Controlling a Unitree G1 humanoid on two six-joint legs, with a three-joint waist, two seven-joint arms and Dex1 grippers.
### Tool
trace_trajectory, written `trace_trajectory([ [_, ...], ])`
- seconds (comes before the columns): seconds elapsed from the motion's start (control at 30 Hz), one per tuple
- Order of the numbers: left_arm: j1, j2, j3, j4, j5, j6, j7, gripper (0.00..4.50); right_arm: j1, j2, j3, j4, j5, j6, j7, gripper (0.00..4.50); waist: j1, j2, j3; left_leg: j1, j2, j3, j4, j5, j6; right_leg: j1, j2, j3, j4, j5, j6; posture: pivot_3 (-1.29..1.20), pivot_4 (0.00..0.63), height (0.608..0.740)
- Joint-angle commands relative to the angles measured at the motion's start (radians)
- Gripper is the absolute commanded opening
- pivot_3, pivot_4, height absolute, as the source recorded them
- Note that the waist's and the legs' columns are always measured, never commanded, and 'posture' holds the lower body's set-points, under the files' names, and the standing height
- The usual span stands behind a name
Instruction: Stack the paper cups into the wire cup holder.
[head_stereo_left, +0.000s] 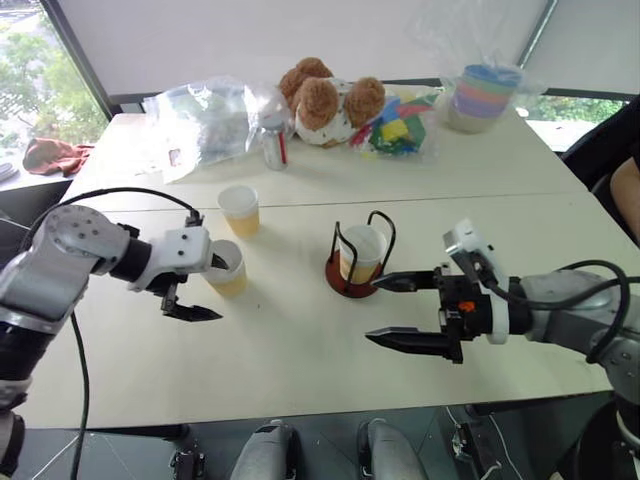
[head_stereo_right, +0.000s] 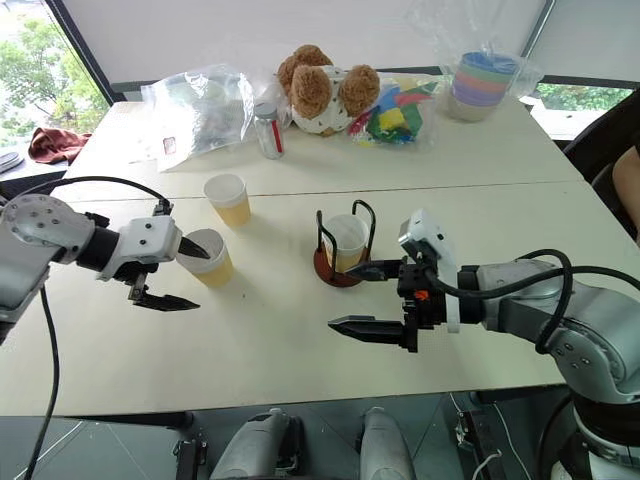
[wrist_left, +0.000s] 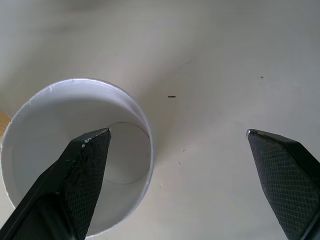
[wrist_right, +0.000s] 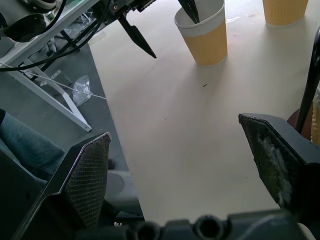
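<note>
We see three paper cups (head_stereo_left: 239, 209), white at rim and inside, yellow-orange below. The wire cup holder (head_stereo_left: 352, 266) has black loops on a reddish-brown base. The table (head_stereo_left: 300, 350) is cream. The bowls (head_stereo_left: 484, 90) are pastel-striped. The teddy bear (head_stereo_left: 325, 99) is brown. Both grippers' fingers (wrist_left: 82, 170) are black, cross-hatched.

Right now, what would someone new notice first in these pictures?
Probably the left gripper, open, with one finger dipped inside a paper cup near the table's left side. At centre, the wire cup holder already holds a cup, with the open right gripper beside it. A teddy bear sits at the back.
</note>
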Motion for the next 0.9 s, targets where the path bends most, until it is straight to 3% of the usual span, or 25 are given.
trace_trajectory([
  [0.03,-0.027,-0.003,-0.002,0.009,0.017,-0.021,-0.015,2.72,0.007,-0.008,-0.016,-0.035,0.028,-0.025,-0.018,4.5,-0.001,0.0,0.0,0.0,0.0,0.0,0.0,0.0,0.0,0.0,0.0,0.0,0.0,0.0,0.0,0.0,0.15,0.74],
  [0.2,-0.053,-0.019,-0.023,0.051,0.053,-0.059,-0.024,0.22,0.022,-0.014,-0.01,-0.035,0.025,-0.042,-0.03,4.5,0.002,0.0,0.0,0.0,0.0,0.0,0.0,0.0,0.0,0.0,0.0,0.0,0.0,0.0,0.0,0.0,0.15,0.74],
  [0.23,-0.065,-0.027,-0.028,0.064,0.063,-0.067,-0.021,0.1,0.027,-0.015,-0.008,-0.033,0.02,-0.047,-0.032,4.5,0.002,0.0,0.0,0.0,0.0,0.0,0.0,0.0,0.0,0.0,0.0,0.0,0.0,0.0,0.0,0.0,0.15,0.74],
  [0.4,-0.217,-0.078,-0.043,0.192,0.118,-0.164,-0.036,0.1,0.051,-0.042,-0.041,-0.033,0.011,-0.059,-0.049,4.5,0.02,0.0,0.0,0.0,0.0,0.0,0.001,0.0,0.0,0.0,0.0,0.0,0.0,0.0,0.0,0.0,0.15,0.74],
  [0.53,-0.546,-0.194,-0.03,0.356,0.023,-0.084,-0.153,0.1,0.084,-0.111,-0.146,0.006,-0.025,-0.078,-0.052,4.5,0.047,-0.002,0.001,-0.006,0.001,-0.003,0.01,-0.001,0.002,0.0,0.002,-0.003,0.0,0.0,0.0,0.0,0.15,0.74],
  [0.67,-0.813,-0.268,-0.161,0.526,-0.156,-0.11,-0.18,0.1,0.143,-0.165,-0.247,0.041,-0.067,-0.108,-0.037,4.5,0.044,-0.002,-0.001,-0.008,-0.002,-0.002,0.014,-0.004,0.007,0.002,0.001,-0.001,-0.001,0.001,0.003,0.0,0.15,0.74],
  [0.9,-0.979,-0.425,-0.4,0.748,-0.342,-0.257,-0.18,0.1,0.213,-0.183,-0.373,0.015,-0.074,-0.102,-0.075,4.5,0.043,-0.002,-0.001,-0.007,-0.001,-0.001,0.014,-0.005,0.008,0.001,0.0,0.0,-0.001,0.001,0.004,0.0,0.15,0.74],
])
